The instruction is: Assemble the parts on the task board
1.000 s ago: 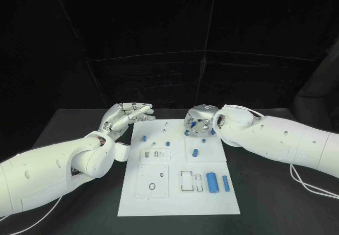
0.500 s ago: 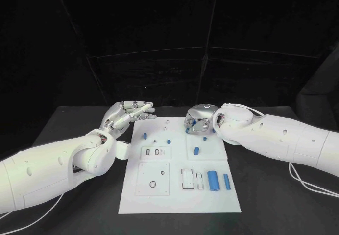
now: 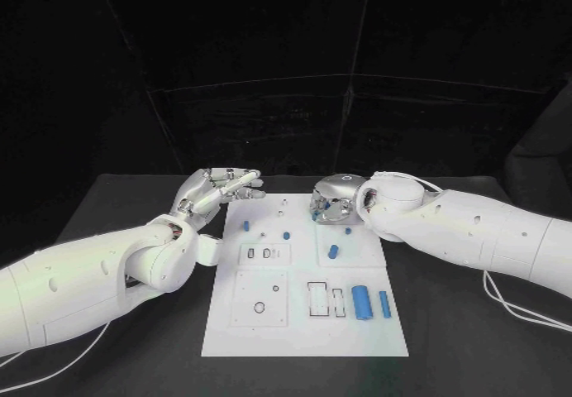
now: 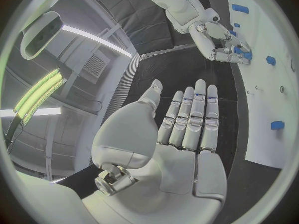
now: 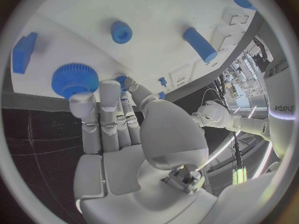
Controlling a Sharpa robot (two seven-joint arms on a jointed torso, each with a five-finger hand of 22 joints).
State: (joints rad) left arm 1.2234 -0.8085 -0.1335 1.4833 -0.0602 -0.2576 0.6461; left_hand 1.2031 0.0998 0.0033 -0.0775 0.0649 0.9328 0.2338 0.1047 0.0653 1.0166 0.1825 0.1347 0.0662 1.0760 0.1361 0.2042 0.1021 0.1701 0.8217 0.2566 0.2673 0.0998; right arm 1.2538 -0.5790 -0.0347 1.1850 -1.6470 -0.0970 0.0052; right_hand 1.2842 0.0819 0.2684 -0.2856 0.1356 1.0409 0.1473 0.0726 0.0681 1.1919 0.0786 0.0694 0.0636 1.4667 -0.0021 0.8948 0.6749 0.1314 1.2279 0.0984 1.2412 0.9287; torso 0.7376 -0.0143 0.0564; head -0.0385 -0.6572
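Two blue cylinders, a thick one and a thinner one, are lying side by side nearest me on the white rectangular task board, just right of a rectangular slot outline. I am counting one more blue cylinder standing further up the board's right half, and at least four small blue pegs in the head view: one at the left, one near the middle, one beside the right hand, and a tiny one I cannot make out clearly. The board is sitting in the middle of the black table.

My right hand is hovering over the board's far right corner, its fingers together and reaching down beside a blue toothed gear; whether it is touching or gripping the gear, I cannot tell. A blue round knob is standing past it.

My left hand is hanging off the board's far left corner, fingers straight and holding nothing.
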